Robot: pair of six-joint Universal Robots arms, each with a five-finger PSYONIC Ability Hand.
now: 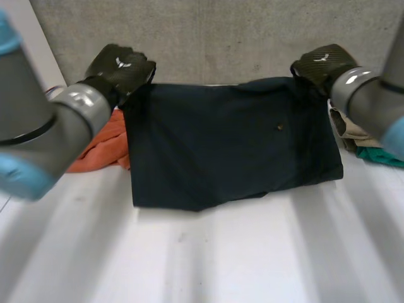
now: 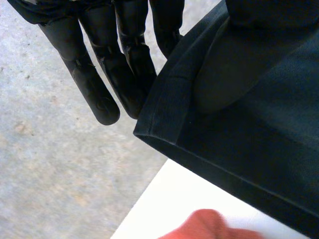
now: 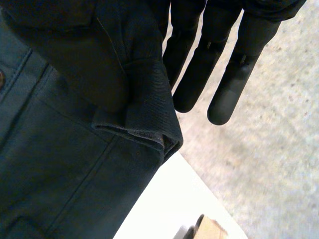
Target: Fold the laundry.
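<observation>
- Navy shorts (image 1: 227, 142) hang from both hands above the white table (image 1: 221, 252).
- Left hand (image 1: 120, 66) pinches their far left corner, thumb against straight fingers (image 2: 94, 84).
- Right hand (image 1: 322, 63) pinches the far right corner.
- Orange cloth (image 1: 101, 145) lies on the table behind the shorts' left edge.

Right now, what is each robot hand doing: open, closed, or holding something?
Left robot hand: shut on the dark garment, pinching its far left corner.
Right robot hand: shut on the dark garment, pinching its far right corner.
</observation>
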